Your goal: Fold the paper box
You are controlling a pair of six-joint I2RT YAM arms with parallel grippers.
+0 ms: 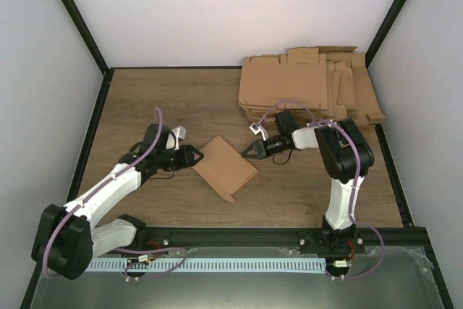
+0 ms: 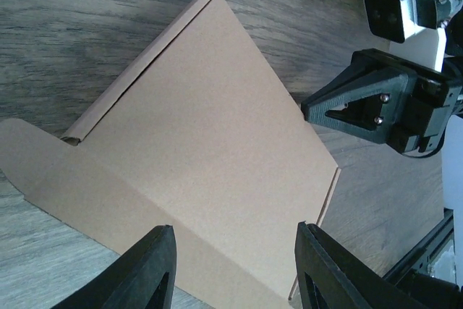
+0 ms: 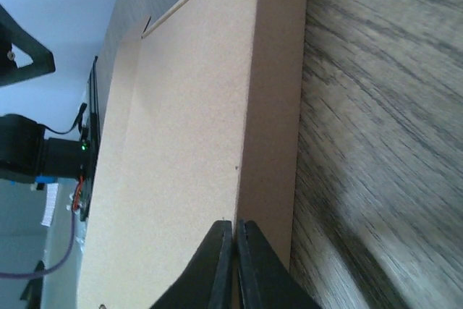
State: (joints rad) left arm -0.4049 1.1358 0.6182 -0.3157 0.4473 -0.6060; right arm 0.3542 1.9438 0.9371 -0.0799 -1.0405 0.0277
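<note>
The paper box [image 1: 224,168] lies as a flat closed brown mailer, turned diagonally, in the middle of the table. My left gripper [image 1: 194,155] stands open at its left corner. In the left wrist view the box lid [image 2: 217,142] fills the space past the open left gripper [image 2: 233,228], and nothing sits between the jaws. My right gripper [image 1: 244,153] is at the box's right edge, with its jaws pressed together. In the right wrist view the shut right gripper [image 3: 235,223] points along the seam where the box's top [image 3: 195,128] meets its side wall. The left wrist view also shows the right gripper [image 2: 305,108] at the box's far edge.
A pile of flat brown cardboard blanks [image 1: 304,88] lies at the back right, behind the right arm. A black rail [image 1: 246,236] runs along the near edge of the table. Black frame posts stand at the table's corners.
</note>
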